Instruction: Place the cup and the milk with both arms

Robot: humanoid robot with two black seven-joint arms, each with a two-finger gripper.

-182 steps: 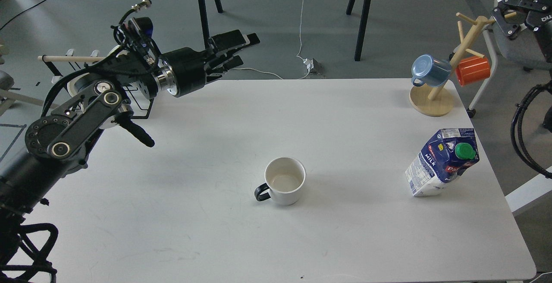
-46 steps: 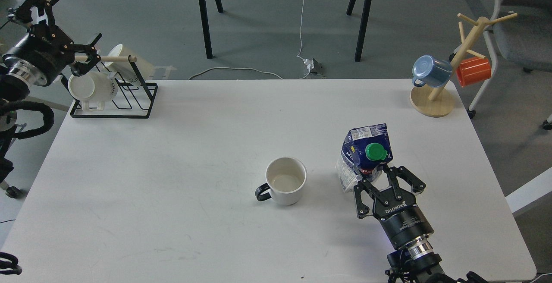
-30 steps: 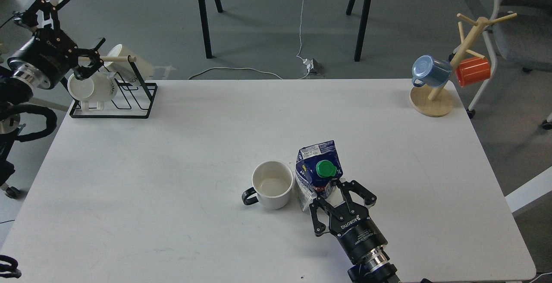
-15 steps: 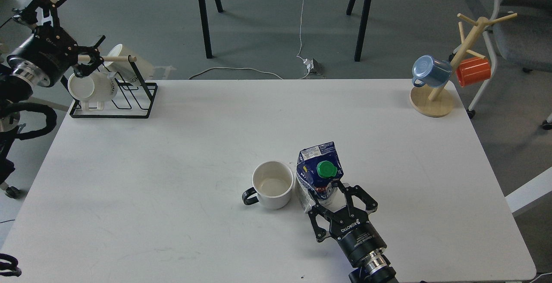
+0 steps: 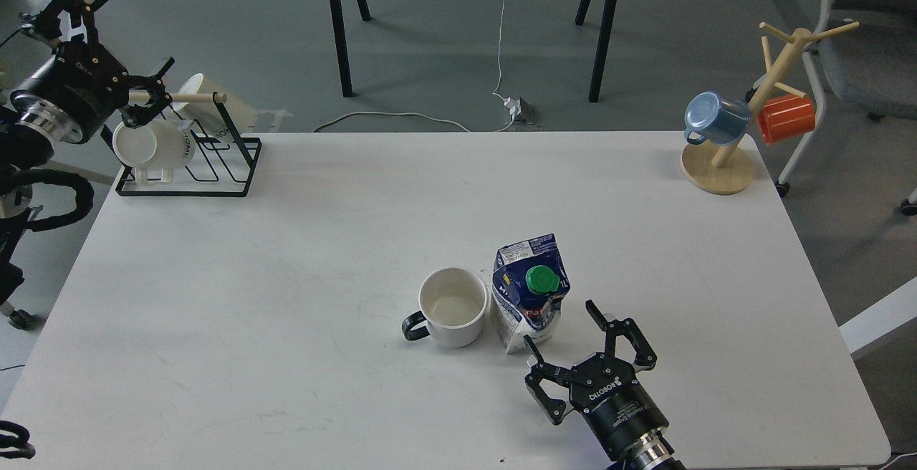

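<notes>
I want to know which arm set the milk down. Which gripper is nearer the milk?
Right. The right gripper sits open just in front of the milk; the left gripper is far off by the table's back-left corner.

Right gripper (image 5: 562, 342) now open, pulled back from blue and white milk carton with green cap (image 5: 529, 294); carton stands alone.

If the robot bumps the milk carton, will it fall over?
Probably, yes. The milk carton is tall, narrow and looks slightly dented, so a high push could tip it. It stands right beside the cup, which might stop a fall leftward. The open right gripper isn't holding it.
</notes>
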